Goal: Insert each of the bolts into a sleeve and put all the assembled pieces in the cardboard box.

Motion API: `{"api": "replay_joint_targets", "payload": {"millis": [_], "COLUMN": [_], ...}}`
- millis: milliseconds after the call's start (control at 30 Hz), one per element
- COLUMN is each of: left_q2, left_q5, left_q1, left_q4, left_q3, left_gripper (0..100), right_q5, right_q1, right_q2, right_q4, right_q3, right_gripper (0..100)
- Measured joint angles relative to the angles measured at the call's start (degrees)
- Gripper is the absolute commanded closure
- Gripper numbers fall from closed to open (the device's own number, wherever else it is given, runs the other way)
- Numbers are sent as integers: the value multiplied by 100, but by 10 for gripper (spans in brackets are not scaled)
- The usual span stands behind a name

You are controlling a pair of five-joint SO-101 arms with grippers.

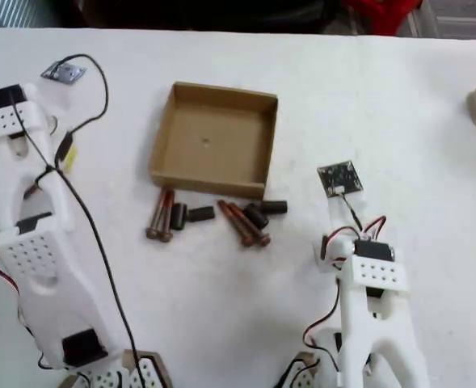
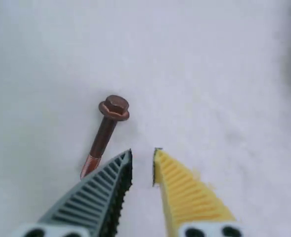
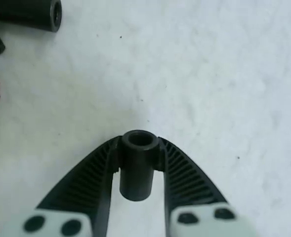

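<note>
Your R gripper [image 3: 138, 148] is clamped on a black sleeve [image 3: 137, 173], lower centre of the R wrist view, bore end toward the cam. Your L gripper [image 2: 143, 165] holds nothing, w/ a narrow gap btwn its tips. A copper bolt [image 2: 105, 133] lies on the white table [image 2: 209, 74] just beside the grey finger [image 2: 101, 192]. High view: the cardboard box [image 1: 213, 137] sits upper centre, w/ loose bolts [image 1: 161, 214] and loose sleeves [image 1: 200, 214] right below it.

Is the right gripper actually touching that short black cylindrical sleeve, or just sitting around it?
Touching. The right wrist view shows the right gripper with its ribbed fingers pressed against both sides of the short black cylindrical sleeve, with no gap.
</note>
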Motion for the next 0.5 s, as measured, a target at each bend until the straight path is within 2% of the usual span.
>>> {"api": "replay_joint_targets", "payload": {"millis": [100, 367, 500], "left_q2": [0, 167, 404], "left_q5": [-79, -1574, -1987], "left_q1": [-70, -290, -422], "left_q4": [88, 44, -149], "left_q3": [-97, 0, 0], "left_gripper": [836, 861, 861], "right_q5": [0, 0, 0], "right_q1": [0, 0, 0], "right_q2": [0, 0, 0], "right_q4": [0, 0, 0], "right_q3": [0, 0, 0], "right_gripper": [981, 981, 981]}}
